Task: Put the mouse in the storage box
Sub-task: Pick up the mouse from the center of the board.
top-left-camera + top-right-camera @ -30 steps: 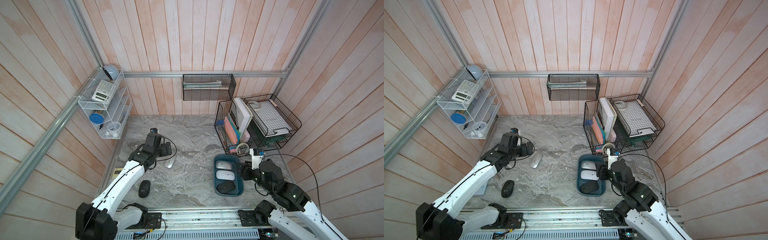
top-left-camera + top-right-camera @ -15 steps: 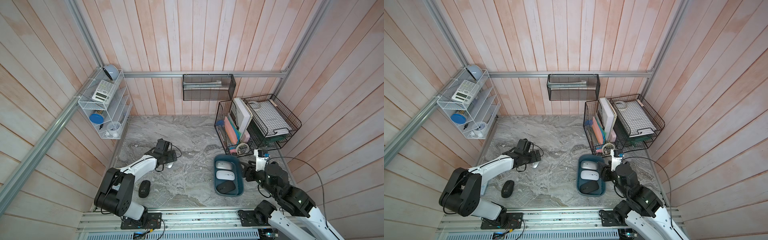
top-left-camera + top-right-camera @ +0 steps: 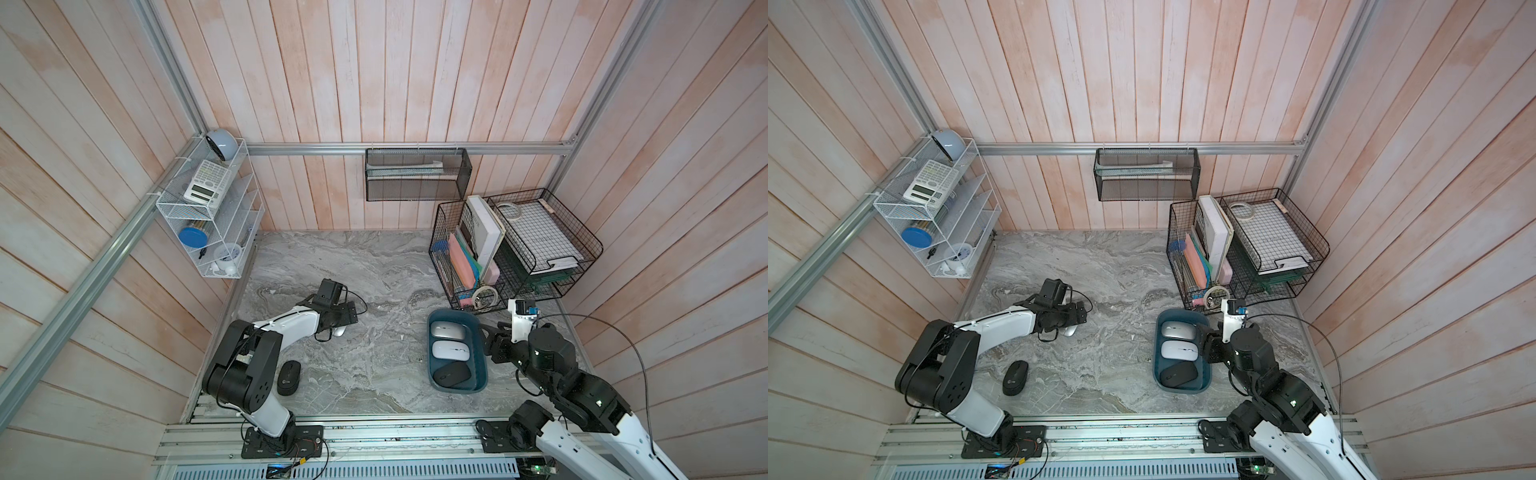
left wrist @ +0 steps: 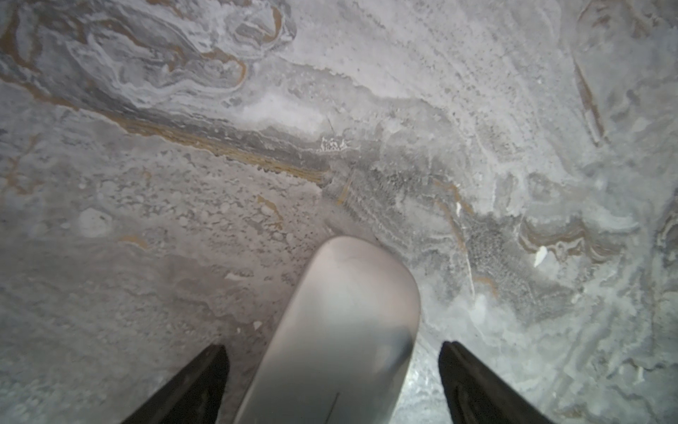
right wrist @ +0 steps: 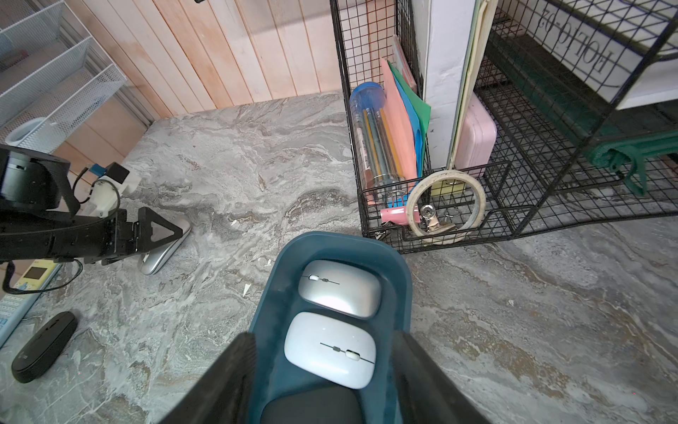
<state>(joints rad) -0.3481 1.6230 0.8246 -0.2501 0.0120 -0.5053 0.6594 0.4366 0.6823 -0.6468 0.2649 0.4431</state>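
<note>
Right now the left gripper point(image 4: 332, 370) sits low over the marble table point(image 3: 374, 365), a touch toward 9 o'clock from its middle, with its jaws spread wide. Its black fingers point(image 4: 198, 389) flank a silver mouse point(image 4: 341, 312). Bare stone shows on each side between finger and shell, so nothing is grasped. The mouse lies flat on the table, its far end reaching out past the fingertips. In a top view only a pale end of that mouse point(image 3: 340, 331) peeks from under the gripper body.

Over at 4 o'clock the right gripper point(image 5: 324, 334) hangs by the storage box point(image 5: 330, 242), jaws partly apart. In its wrist view the box runs between the two fingers, whose tips line up with its long walls; whether they press on those walls I cannot tell. The teal box rests on the table and holds three mice in a row: a grey mouse point(image 5: 339, 290) at the 12 o'clock end, a white mouse point(image 5: 330, 348) in the middle, and a dark mouse point(image 5: 312, 407) at the 6 o'clock end.

A black mouse point(image 3: 289, 377) lies alone at 8 o'clock, near the left arm's base. Black wire baskets point(image 3: 515, 249) with folders and paper fill the 2 o'clock corner just beyond the box, with a tape roll point(image 5: 447, 205) in their low front tray. A white wire rack point(image 3: 208, 220) hangs on the wall at 10 o'clock.
</note>
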